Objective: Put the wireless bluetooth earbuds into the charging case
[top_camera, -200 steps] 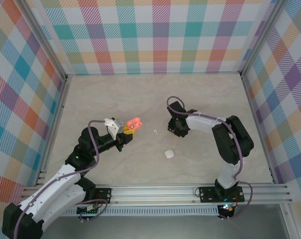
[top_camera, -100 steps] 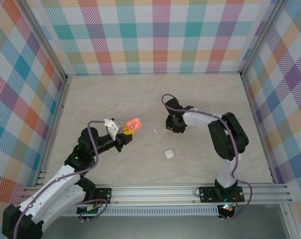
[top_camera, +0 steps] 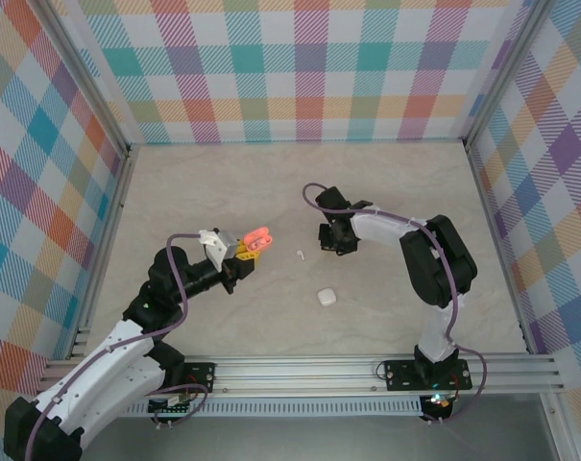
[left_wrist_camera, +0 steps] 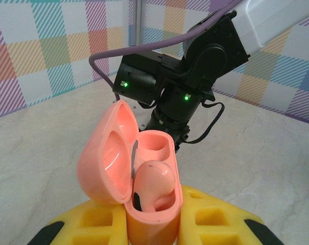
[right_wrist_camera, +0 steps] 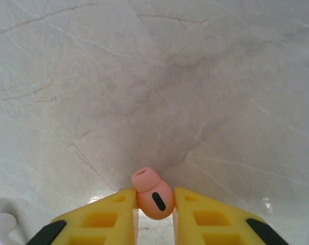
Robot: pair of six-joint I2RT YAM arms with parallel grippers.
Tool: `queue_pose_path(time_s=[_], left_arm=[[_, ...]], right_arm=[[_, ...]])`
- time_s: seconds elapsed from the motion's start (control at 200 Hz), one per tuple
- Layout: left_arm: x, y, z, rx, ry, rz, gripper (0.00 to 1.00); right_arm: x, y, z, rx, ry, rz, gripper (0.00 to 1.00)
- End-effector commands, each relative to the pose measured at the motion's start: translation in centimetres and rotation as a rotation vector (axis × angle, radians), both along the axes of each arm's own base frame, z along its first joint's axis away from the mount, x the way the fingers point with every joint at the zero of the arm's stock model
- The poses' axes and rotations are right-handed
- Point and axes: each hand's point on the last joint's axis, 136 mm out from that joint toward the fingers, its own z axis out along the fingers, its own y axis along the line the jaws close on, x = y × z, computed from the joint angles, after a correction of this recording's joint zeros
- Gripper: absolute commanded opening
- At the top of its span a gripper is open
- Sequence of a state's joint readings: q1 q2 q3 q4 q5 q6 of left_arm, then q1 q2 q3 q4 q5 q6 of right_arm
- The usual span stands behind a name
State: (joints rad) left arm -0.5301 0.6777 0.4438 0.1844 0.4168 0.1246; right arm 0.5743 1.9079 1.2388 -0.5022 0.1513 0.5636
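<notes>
The right arm's jaws are clenched on a tiny salmon-pink plastic earbud (right_wrist_camera: 153,196); it sits pinched between the two yellow fingertips, its rounded tip poking out past them and its dark oval mark facing the right wrist camera; the pale marbled table (top_camera: 223,182) lies below it, and I cannot tell whether the bud touches the surface. The left arm's jaws are clamped round the lower body of a small salmon-pink plastic charging case (left_wrist_camera: 149,224); the case stands upright with its hinged lid (left_wrist_camera: 105,163) swung open to the left. A second salmon-pink earbud (left_wrist_camera: 153,178) is seated in the nearer socket; the socket (left_wrist_camera: 157,145) behind it is empty. In the left wrist view the black wrist of the right arm (left_wrist_camera: 180,81) looms just beyond the open case. From above, a tiny white stemmed earbud (top_camera: 300,254) lies on the table between the two sets of jaws; a small closed white case (top_camera: 325,297) rests nearer the arm bases, apart from both.
</notes>
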Motion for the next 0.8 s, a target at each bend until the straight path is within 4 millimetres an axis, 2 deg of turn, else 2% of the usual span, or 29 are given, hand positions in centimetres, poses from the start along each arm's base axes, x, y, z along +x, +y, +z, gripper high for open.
queue_pose_path(time_s=[0.0, 0.245, 0.46, 0.62, 0.795], left_arm=[[-0.3, -0.1, 1.5, -0.015, -0.037, -0.006, 0.07], [-0.2, -0.2, 1.2, -0.013, -0.035, -0.008, 0.07], [-0.4, -0.8, 1.1, -0.003, -0.032, -0.048, 0.07], [-0.7, -1.2, 0.9, 0.012, -0.033, -0.083, 0.07], [-1.1, -1.9, 0.7, 0.017, -0.026, -0.135, 0.07]], right_arm=[[-1.2, -1.5, 0.4, -0.086, 0.034, 0.075, 0.23], [-1.0, -1.3, 2.4, -0.082, -0.012, 0.153, 0.22], [-1.0, -1.1, 5.4, -0.086, -0.079, 0.264, 0.21], [-1.3, -1.0, 8.3, -0.112, -0.127, 0.356, 0.21], [-2.4, 0.3, 12.5, -0.117, -0.231, 0.502, 0.20]])
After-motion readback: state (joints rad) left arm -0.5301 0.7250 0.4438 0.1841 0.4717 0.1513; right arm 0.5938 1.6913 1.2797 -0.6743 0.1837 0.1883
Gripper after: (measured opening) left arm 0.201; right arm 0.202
